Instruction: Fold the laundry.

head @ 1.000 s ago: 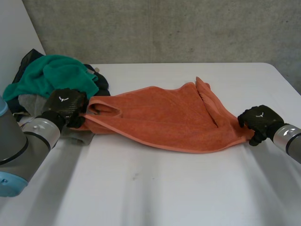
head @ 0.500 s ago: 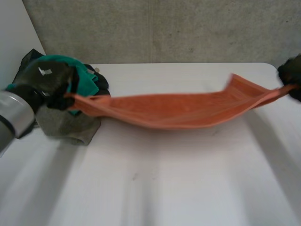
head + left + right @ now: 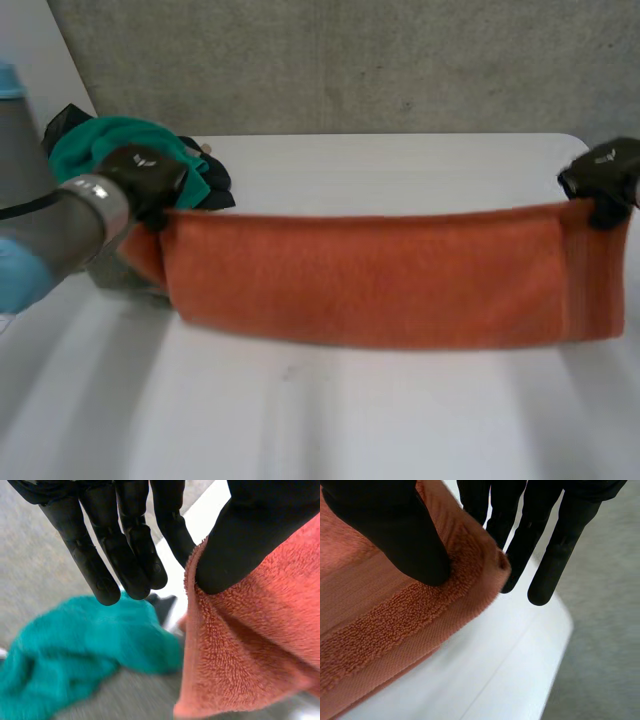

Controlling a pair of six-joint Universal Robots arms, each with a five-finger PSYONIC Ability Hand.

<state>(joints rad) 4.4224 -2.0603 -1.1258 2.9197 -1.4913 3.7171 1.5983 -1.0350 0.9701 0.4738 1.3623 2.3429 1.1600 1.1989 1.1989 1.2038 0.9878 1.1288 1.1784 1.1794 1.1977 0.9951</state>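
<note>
1. Clothes pile [image 3: 110, 150] with a teal cloth on top sits far left on the bench [image 3: 400, 420].
2. Next, our left hand [image 3: 148, 178] has its thumb and fingers pinching the orange towel [image 3: 370, 280] at its top left corner.
3. We see it hanging stretched wide over the bench.
4. Our right hand [image 3: 603, 178] fingers pinch the top right corner.

My head camera sits between and behind the arms. It looks down across the white table [image 3: 400, 420] toward a concrete wall [image 3: 350, 60], far enough back to take in both ends of the orange towel [image 3: 370, 280]. Each wrist camera looks along its own palm from very near. The left hand [image 3: 125, 545] has the teal cloth [image 3: 75, 645] beyond it, and the right hand [image 3: 395, 525] is over the table's edge. All three views share the towel; head and left wrist also share the teal cloth.
</note>
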